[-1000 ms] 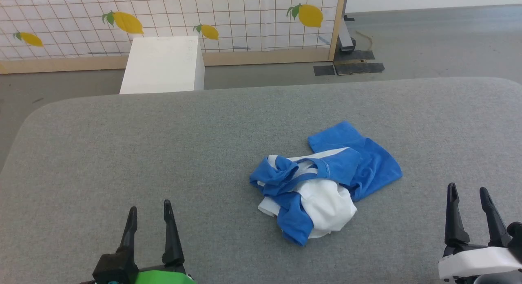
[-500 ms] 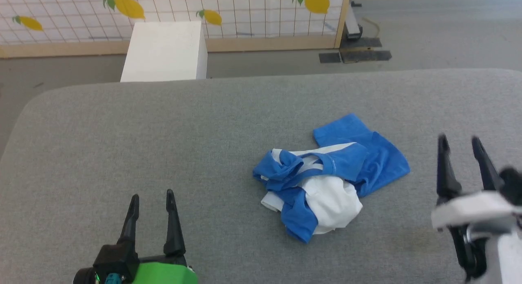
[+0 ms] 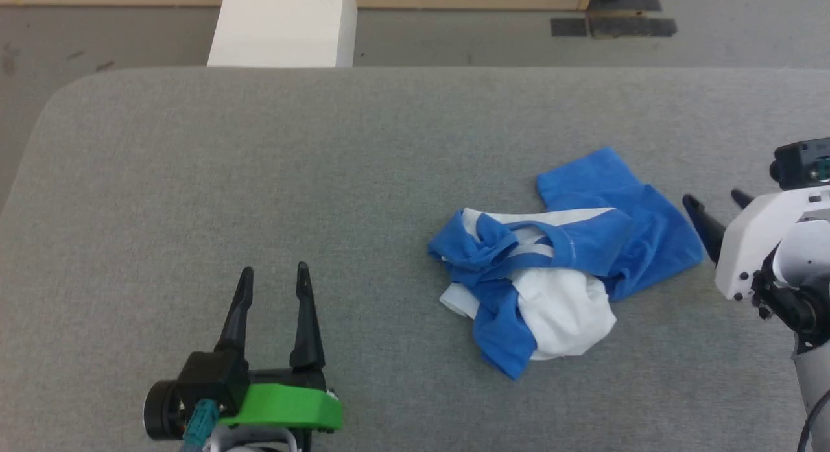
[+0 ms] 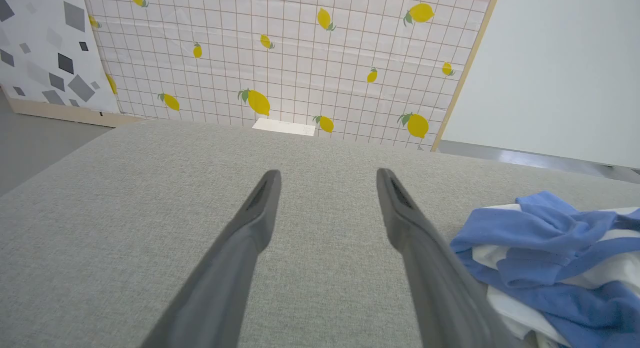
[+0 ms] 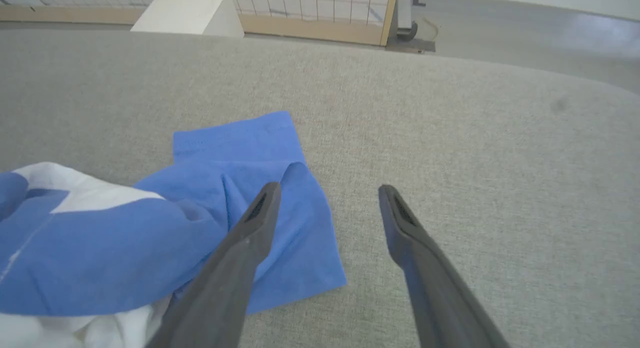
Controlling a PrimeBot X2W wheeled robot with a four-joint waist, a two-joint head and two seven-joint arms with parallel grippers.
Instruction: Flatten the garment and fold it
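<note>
Big grey fabric-covered surface (image 3: 259, 154) with rounded corners, on a grey, concrete-looking floor (image 3: 130, 37). Past the far edge there's a white box (image 3: 282, 24). Behind that, the left wrist view shows a wood-framed panel (image 4: 300, 63) printed with a grid and lemons, with a plain white wall (image 4: 550, 63) next to it.

The garment (image 3: 557, 257) lies right of centre on the surface, closer to the right arm, and it's properly scrunched up. The white body is bunched on the near side with twisted blue bits over it, and one blue sleeve lies flattish at the far right.

The left gripper (image 3: 273, 268) hangs over bare fabric well left of the garment, fingers spread wide, nothing in them. The right gripper (image 5: 328, 187) is at the garment's right edge, also wide open and empty. One finger is over the sleeve's corner, but I honestly can't tell if it's touching.
</note>
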